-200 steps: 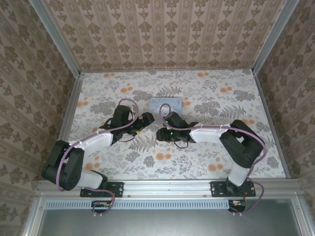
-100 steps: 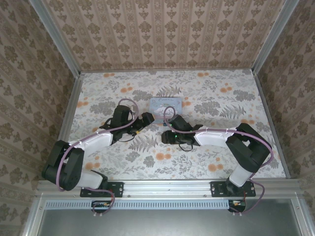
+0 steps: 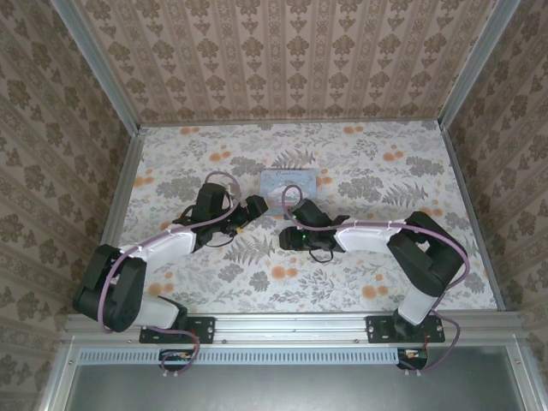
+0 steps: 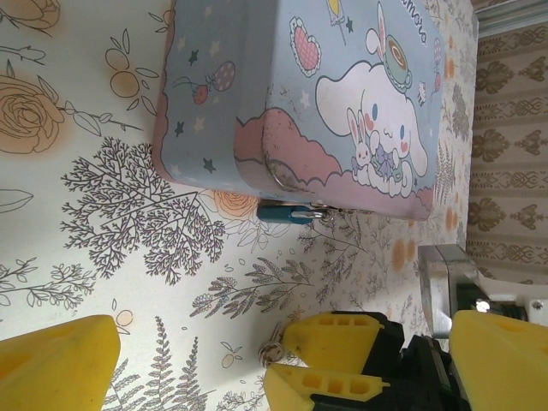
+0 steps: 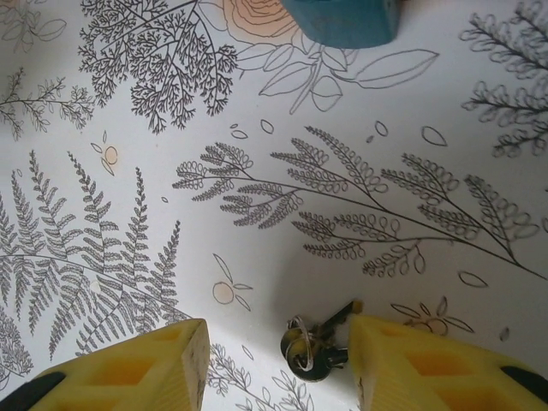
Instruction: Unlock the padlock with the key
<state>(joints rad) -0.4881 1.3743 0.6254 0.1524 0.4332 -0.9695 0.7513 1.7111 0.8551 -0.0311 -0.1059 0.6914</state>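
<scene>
You see the tin (image 4: 300,94) lying on the desk (image 3: 368,265), the padlock (image 4: 282,211) against its near side. The key (image 5: 312,342) lies on the desk between the right tool's (image 5: 276,364) fingers.

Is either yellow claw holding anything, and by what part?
Nothing is held. The key lies loose inside the open right tool, close against one finger; the left tool is wide open.

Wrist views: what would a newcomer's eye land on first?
The pastel cartoon tin dominates the top, lying on the flower-print table, with the small teal padlock at its lower edge. In the right wrist view, the key on its ring lies between the right gripper's open yellow fingers.
</scene>
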